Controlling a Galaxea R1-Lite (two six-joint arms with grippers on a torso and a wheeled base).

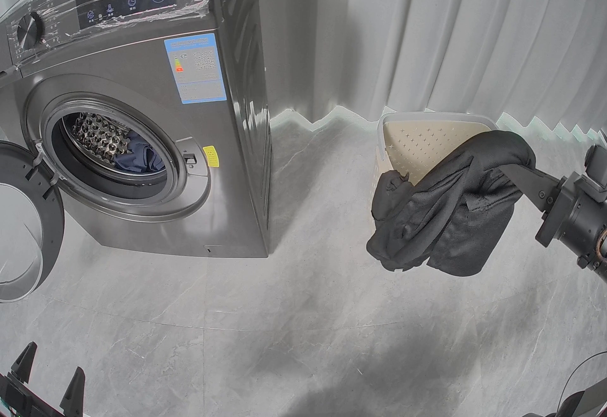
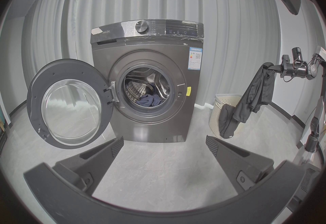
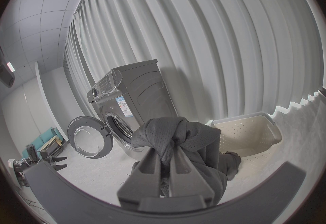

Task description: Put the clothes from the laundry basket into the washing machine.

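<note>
We note the right gripper point(image 1: 509, 171) clenched on the dark garment point(image 1: 455, 209) draped over the laundry basket point(image 1: 436, 116) rim, the left gripper point(image 2: 163, 139) spread, empty.

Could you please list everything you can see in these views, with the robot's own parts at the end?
washing machine: one, grey, on the floor at the left, against the curtain
door: one, grey with a glass centre, swung fully open
blue garment: one, dark blue, inside the drum
laundry basket: one, cream, by the curtain, right of the machine
dark garment: one, black, hanging at the basket
curtain: one, white, behind everything
floor: grey tiles
left claw: one, black, open, low at the left
right claw: one, black, shut on the dark garment
</note>
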